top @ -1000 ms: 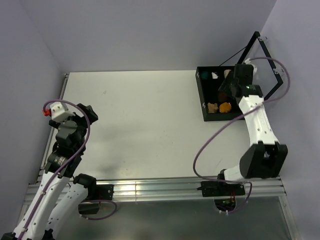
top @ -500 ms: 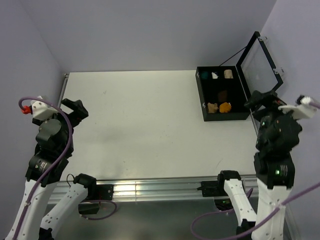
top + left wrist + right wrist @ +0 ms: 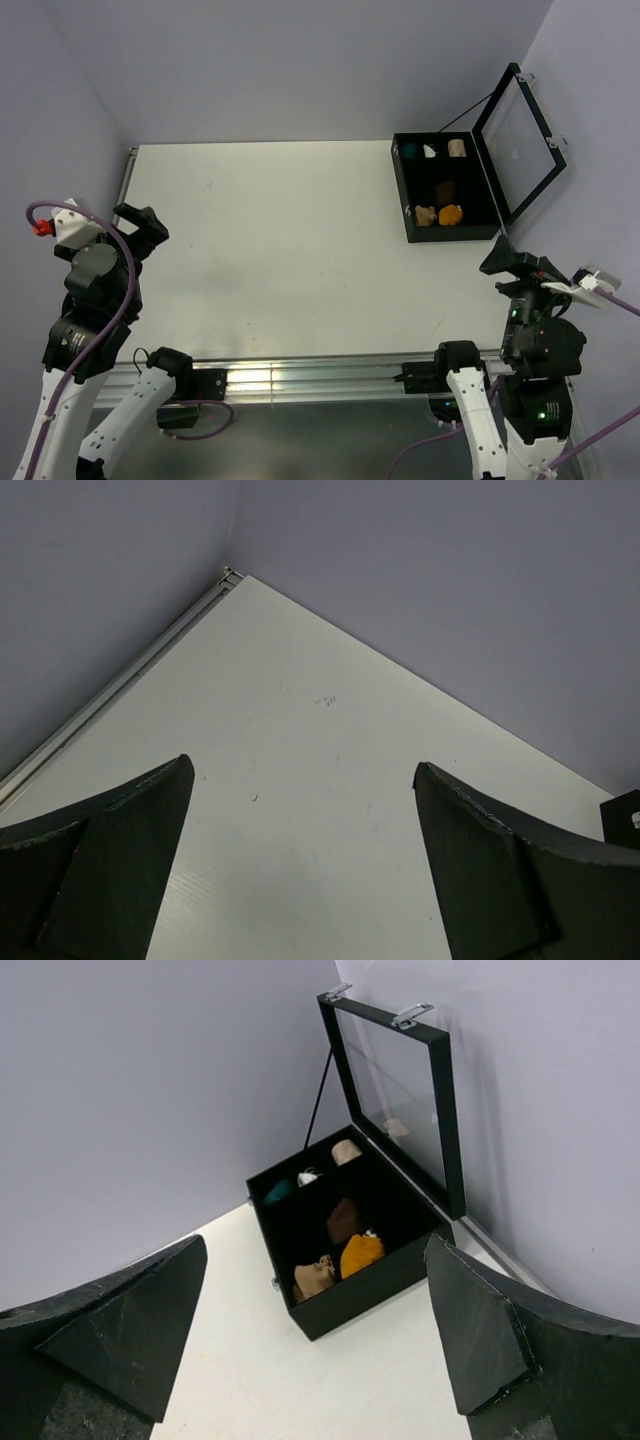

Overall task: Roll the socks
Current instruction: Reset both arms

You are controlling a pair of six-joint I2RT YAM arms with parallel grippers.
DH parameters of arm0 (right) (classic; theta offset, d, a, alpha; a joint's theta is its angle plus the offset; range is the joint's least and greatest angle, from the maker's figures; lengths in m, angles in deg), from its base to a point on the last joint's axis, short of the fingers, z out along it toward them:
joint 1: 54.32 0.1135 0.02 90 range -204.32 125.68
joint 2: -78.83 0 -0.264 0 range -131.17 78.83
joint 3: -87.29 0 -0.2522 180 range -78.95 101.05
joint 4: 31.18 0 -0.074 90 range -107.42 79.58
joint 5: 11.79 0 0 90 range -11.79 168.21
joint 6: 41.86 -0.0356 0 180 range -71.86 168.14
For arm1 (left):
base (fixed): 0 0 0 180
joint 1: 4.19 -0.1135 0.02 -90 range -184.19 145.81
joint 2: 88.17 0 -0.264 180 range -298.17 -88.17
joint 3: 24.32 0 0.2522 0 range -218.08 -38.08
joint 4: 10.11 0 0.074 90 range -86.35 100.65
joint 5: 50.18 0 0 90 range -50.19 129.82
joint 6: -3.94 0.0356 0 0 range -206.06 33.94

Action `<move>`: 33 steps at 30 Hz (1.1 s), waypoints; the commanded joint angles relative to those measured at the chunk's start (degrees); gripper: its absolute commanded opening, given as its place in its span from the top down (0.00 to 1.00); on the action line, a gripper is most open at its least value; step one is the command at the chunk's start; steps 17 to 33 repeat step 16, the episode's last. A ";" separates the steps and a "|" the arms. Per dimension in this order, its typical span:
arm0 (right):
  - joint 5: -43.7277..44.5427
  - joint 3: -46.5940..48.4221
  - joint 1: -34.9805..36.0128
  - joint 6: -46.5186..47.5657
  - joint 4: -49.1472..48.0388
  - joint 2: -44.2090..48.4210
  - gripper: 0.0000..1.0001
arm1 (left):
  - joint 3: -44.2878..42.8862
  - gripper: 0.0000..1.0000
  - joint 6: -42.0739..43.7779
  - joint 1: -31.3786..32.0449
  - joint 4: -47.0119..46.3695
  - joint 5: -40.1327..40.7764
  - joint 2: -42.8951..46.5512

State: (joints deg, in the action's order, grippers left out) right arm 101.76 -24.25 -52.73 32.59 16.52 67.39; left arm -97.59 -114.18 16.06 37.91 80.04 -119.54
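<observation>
The tabletop (image 3: 280,230) lies open across its width; only the black compartment box (image 3: 450,236), its lid (image 3: 515,145) raised, blocks the far right corner.

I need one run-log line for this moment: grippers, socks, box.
left gripper: open, empty | right gripper: open, empty | tan sock, mustard-orange sock, dark brown sock: bundled inside black box | lid: open
</observation>
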 commanded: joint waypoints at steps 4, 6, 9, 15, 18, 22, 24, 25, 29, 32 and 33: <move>0.62 -3.72 1.05 2.72 -3.52 5.11 0.05 | -2.11 0.02 -0.27 0.23 -0.86 1.43 0.97; 0.62 -4.51 1.05 2.98 -3.79 5.90 0.05 | -2.11 0.02 -0.88 0.23 -0.77 1.08 0.62; 0.27 -4.77 1.23 3.25 -3.87 6.17 0.06 | -1.58 0.02 -1.41 0.14 -0.77 0.82 0.53; -0.08 -5.74 1.23 3.51 -4.75 6.61 0.06 | -0.17 0.02 -1.94 0.14 -1.04 0.55 0.53; 0.18 -5.92 1.23 3.60 -4.93 6.52 0.05 | 0.00 0.02 -2.03 0.14 -1.04 0.64 0.53; 0.18 -5.92 1.23 3.60 -4.93 6.52 0.05 | 0.00 0.02 -2.03 0.14 -1.04 0.64 0.53; 0.18 -5.92 1.23 3.60 -4.93 6.52 0.05 | 0.00 0.02 -2.03 0.14 -1.04 0.64 0.53; 0.18 -5.92 1.23 3.60 -4.93 6.52 0.05 | 0.00 0.02 -2.03 0.14 -1.04 0.64 0.53; 0.18 -5.92 1.23 3.60 -4.93 6.52 0.05 | 0.00 0.02 -2.03 0.14 -1.04 0.64 0.53; 0.18 -5.92 1.23 3.60 -4.93 6.52 0.05 | 0.00 0.02 -2.03 0.14 -1.04 0.64 0.53; 0.18 -5.92 1.23 3.60 -4.93 6.52 0.05 | 0.00 0.02 -2.03 0.14 -1.04 0.64 0.53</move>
